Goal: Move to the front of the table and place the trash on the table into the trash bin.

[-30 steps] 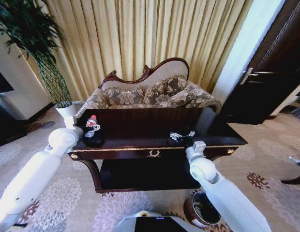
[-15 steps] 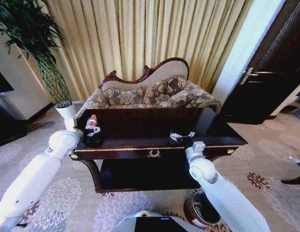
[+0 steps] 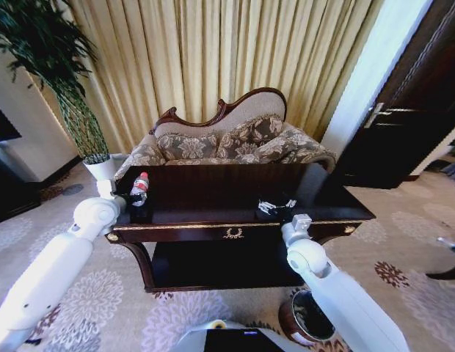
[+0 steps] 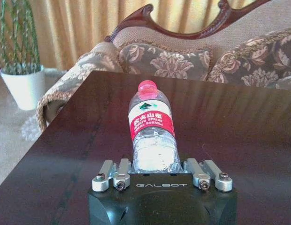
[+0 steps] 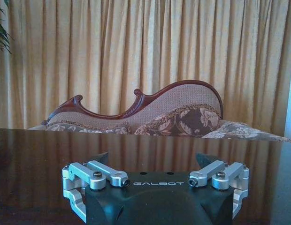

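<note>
The trash, a small clear bottle [image 3: 140, 184] with a red cap and red label, sits at the left end of the dark glossy table [image 3: 213, 192]. My left gripper [image 3: 136, 204] is shut on the bottle's lower part. In the left wrist view the bottle [image 4: 152, 129] rises straight out of the jaws, cap pointing away toward the sofa. My right gripper [image 3: 276, 208] hovers open over the table's front right part, with nothing between its fingers [image 5: 76, 202]. The round dark-brown trash bin [image 3: 301, 319] stands on the carpet below my right arm.
A floral sofa [image 3: 227, 143] stands close behind the table, with curtains behind it. A white plant pot [image 3: 103, 167] is on the left, a dark door [image 3: 415, 117] on the right. The table has a lower shelf [image 3: 220, 265] and gold trim.
The bottle and my left gripper have hardly moved. The right arm has not moved.
</note>
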{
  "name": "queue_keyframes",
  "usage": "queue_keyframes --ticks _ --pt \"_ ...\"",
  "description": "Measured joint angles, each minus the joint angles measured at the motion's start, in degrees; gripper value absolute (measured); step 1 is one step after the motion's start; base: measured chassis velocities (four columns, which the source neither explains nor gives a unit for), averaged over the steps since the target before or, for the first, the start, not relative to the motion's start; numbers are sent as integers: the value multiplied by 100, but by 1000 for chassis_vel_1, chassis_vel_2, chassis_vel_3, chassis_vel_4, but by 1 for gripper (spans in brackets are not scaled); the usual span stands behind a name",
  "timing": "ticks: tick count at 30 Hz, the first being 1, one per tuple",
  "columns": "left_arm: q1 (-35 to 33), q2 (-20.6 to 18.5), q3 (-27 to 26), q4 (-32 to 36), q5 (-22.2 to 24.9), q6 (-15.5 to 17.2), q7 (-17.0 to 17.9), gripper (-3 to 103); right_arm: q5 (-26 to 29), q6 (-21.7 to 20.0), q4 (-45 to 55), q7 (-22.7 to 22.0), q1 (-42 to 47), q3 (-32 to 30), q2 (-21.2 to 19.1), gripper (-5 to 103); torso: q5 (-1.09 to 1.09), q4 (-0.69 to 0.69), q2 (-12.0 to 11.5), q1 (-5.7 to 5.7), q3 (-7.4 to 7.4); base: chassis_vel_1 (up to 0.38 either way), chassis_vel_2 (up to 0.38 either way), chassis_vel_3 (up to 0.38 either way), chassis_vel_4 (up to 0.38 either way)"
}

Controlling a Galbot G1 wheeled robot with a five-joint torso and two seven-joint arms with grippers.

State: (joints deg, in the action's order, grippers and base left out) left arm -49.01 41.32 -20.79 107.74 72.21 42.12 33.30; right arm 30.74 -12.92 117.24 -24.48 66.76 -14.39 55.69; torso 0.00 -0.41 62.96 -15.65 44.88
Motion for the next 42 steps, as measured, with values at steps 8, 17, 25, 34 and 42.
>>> queue_keyframes --ticks 8,17,25,34,42 --pt "-557 -53 -439 138 -2117 -760 -1480 41 451 -77 301 -257 -44 -9 -44 100 1 0 -1 0 0 0 0 0 0" --pt "-1219 -222 -677 494 -3908 -2384 -2735 41 2098 -248 1129 -464 -287 34 -254 100 0 1 -1 0 0 0 0 0 0" --pt "-792 -378 -204 512 -4466 -3580 -3082 41 3680 -272 1558 -269 -754 33 -634 100 0 0 -1 0 0 0 0 0 0" --pt "942 -453 918 -246 -4347 -3916 -3306 41 4560 -327 1152 -133 -1734 279 -819 100 0 0 -1 0 1 0 0 0 0" --pt "2052 -309 1886 -779 -4216 -3746 -3302 41 4685 -512 73 152 -3034 570 -795 100 1 0 -1 0 1 0 0 0 0"
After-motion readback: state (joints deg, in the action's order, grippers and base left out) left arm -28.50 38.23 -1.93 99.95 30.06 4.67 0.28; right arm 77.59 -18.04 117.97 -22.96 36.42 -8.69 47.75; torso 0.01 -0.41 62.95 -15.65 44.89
